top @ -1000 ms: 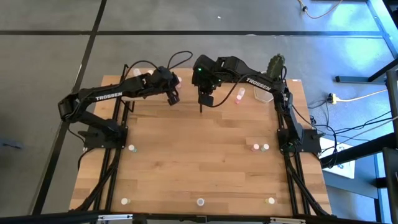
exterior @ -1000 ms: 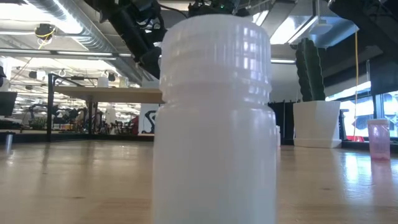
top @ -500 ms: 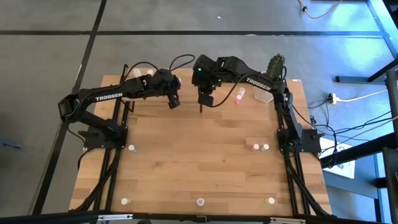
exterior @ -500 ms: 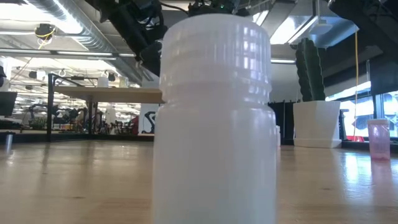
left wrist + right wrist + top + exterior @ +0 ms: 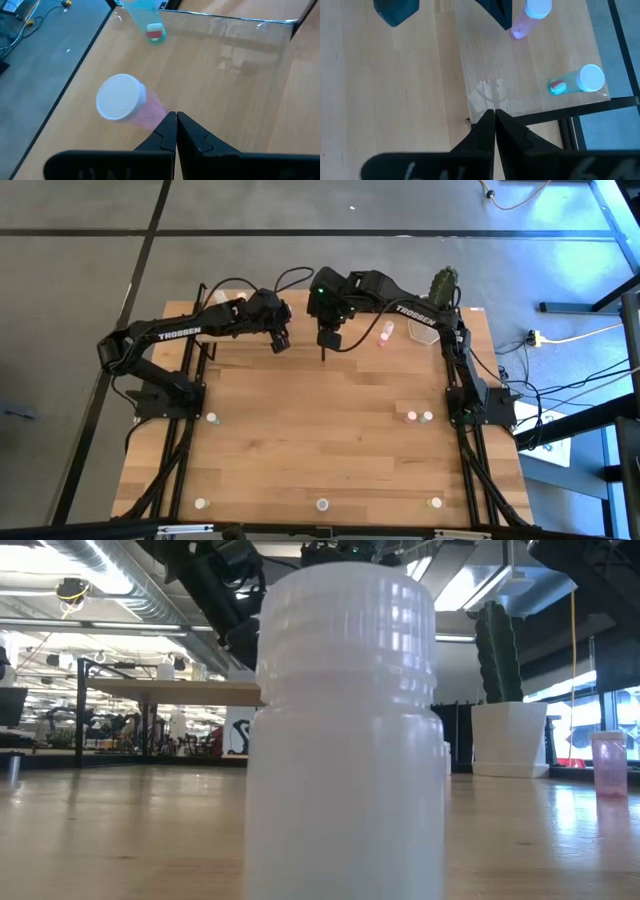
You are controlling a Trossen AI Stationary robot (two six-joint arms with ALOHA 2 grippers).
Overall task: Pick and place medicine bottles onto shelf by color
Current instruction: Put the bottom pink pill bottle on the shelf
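Note:
The shelf [image 5: 485,65] is a light board with a black frame at the table's far left. On it are a pink medicine bottle [image 5: 122,97] with a white cap and a blue-green bottle [image 5: 150,25]. My left gripper [image 5: 175,120] is shut, its tips at the pink bottle's lower body. My right gripper [image 5: 494,114] is shut and hangs above the board's edge, with nothing in it. In the high view both grippers, left [image 5: 282,340] and right [image 5: 325,348], stand close together at the table's far middle. My left gripper lies with its shut fingertips [image 5: 502,20] against the pink bottle's lower wall [image 5: 152,112], next to its base. The fingers come slanting down from the table's near left. The bottle rests on the shelf board; whether it stands upright or leans, I cannot tell.
More bottles stand about the table: a pink one [image 5: 383,333] at the far right, two [image 5: 418,416] at the right, one [image 5: 211,418] at the left, three along the near edge. A white bottle [image 5: 345,730] fills the low view. A cactus pot [image 5: 443,285] stands far right.
My left wrist has turned a little above the pink bottle. A second ago the bottle showed beside the wrist in the high view; the wrist now covers it there. My right arm has kept still.

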